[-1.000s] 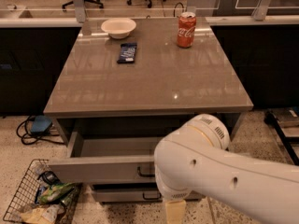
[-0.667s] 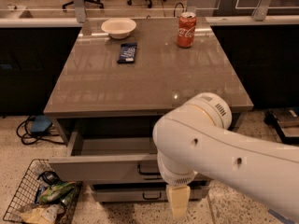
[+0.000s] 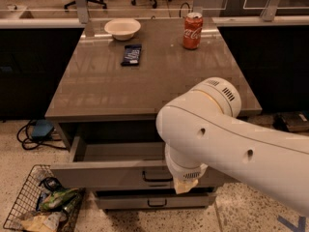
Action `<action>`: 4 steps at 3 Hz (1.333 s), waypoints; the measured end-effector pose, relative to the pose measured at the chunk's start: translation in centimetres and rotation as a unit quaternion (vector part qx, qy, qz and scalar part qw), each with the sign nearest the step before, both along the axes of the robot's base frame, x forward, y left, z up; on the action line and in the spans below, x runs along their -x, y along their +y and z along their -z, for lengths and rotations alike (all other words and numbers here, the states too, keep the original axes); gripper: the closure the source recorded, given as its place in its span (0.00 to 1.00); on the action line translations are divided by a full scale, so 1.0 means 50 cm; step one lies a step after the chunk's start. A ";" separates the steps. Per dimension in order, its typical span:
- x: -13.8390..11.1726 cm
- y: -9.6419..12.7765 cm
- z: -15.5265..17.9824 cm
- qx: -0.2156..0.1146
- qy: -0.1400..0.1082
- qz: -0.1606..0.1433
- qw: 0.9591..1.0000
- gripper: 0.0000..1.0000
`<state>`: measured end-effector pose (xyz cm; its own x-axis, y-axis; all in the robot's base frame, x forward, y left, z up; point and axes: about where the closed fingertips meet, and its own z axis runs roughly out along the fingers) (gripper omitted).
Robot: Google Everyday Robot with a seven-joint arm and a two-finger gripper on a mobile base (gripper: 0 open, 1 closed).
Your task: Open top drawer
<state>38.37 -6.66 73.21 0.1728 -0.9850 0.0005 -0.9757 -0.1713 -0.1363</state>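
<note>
The top drawer (image 3: 106,174) of the grey-beige table stands pulled out. Its plain grey interior (image 3: 120,151) shows and looks empty. Its small black handle (image 3: 155,177) sits just left of my arm. My large white arm fills the lower right and covers the drawer's right part. Only a beige tip of my gripper (image 3: 185,185) shows under the wrist, right beside the handle and in front of the drawer front. A narrower lower drawer (image 3: 140,200) with a black handle is shut below.
On the tabletop (image 3: 96,88) stand a white bowl (image 3: 122,29), a red cola can (image 3: 192,24) and a dark snack bar (image 3: 131,54). A wire basket (image 3: 29,211) of trash stands on the floor at left. Cables (image 3: 34,132) lie beside the table.
My arm and gripper tip have risen from below the drawers to the level of the top drawer's handle. The drawer stays pulled out the same amount.
</note>
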 end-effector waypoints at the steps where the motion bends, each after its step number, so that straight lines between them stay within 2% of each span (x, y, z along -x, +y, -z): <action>1: 0.001 -0.001 -0.002 0.001 -0.001 0.000 1.000 0.72; 2: 0.002 -0.002 -0.003 0.001 -0.002 0.000 1.000 0.95; 3: -0.049 -0.008 0.015 -0.010 -0.025 -0.005 1.000 1.00; 4: -0.136 -0.018 0.049 -0.024 -0.067 -0.021 0.997 1.00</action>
